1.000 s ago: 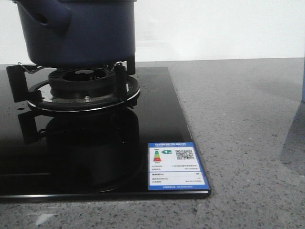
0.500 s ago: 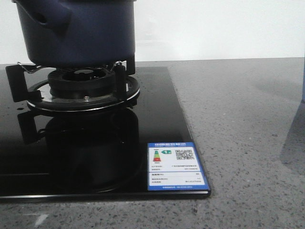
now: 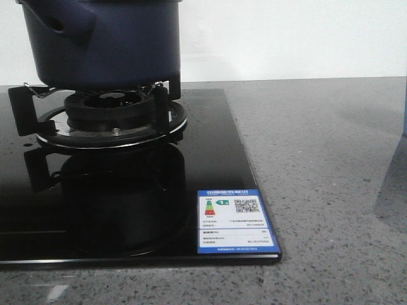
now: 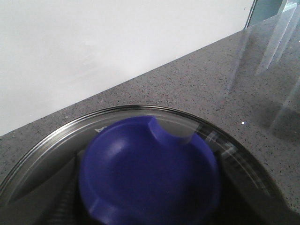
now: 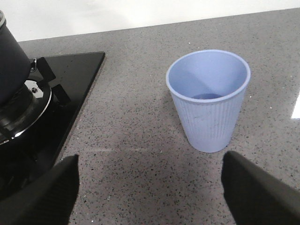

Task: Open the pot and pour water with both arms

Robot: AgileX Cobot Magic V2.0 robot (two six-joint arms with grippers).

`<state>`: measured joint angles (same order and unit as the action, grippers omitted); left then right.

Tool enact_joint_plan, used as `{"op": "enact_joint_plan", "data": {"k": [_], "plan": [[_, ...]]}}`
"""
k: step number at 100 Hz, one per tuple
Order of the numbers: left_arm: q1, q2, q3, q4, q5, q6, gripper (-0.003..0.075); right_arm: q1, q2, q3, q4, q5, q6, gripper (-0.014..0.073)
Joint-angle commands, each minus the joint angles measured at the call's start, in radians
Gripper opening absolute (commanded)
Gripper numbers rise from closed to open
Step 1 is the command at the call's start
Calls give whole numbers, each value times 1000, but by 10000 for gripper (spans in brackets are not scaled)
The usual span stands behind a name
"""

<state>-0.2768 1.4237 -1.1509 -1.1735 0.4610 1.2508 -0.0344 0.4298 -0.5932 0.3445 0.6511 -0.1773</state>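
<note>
The dark navy pot [image 3: 108, 44] sits on the burner [image 3: 111, 114] at the far left, its top cut off by the frame. In the left wrist view its glass lid [image 4: 56, 140] with a blue knob [image 4: 150, 173] fills the lower half of the frame. My left gripper [image 4: 150, 199] straddles the knob, dark fingers [image 4: 63, 201] close on either side; contact is unclear. My right gripper [image 5: 150, 183] hangs open over bare counter, short of a light blue ribbed cup [image 5: 208, 101] with a little water in it. The pot [image 5: 9, 61] also shows at that view's edge.
The black glass stove top [image 3: 210, 159] carries a blue energy label [image 3: 234, 221] at its near right corner. Grey speckled counter runs right of it to a white wall. Something transparent [image 4: 276, 47] stands on the counter beyond the lid.
</note>
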Motion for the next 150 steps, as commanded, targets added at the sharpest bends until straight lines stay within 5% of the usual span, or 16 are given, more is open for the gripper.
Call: {"op": "enact_joint_plan", "data": {"k": [1, 32, 73, 118, 150], "plan": [[-5, -27, -35, -38, -22, 4, 337, 0, 16, -34, 13, -61, -10, 539], [-3, -82, -35, -39, -42, 4, 337, 0, 21, -1, -16, -68, -10, 539], [98, -208, -35, -45, -76, -6, 337, 0, 36, 201, -16, -385, -10, 539], [184, -246, -35, -99, -56, -6, 337, 5, 341, 195, -16, -620, -80, 539], [184, -246, -35, -103, -52, -6, 337, 117, 494, 182, -16, -837, -80, 539]]}}
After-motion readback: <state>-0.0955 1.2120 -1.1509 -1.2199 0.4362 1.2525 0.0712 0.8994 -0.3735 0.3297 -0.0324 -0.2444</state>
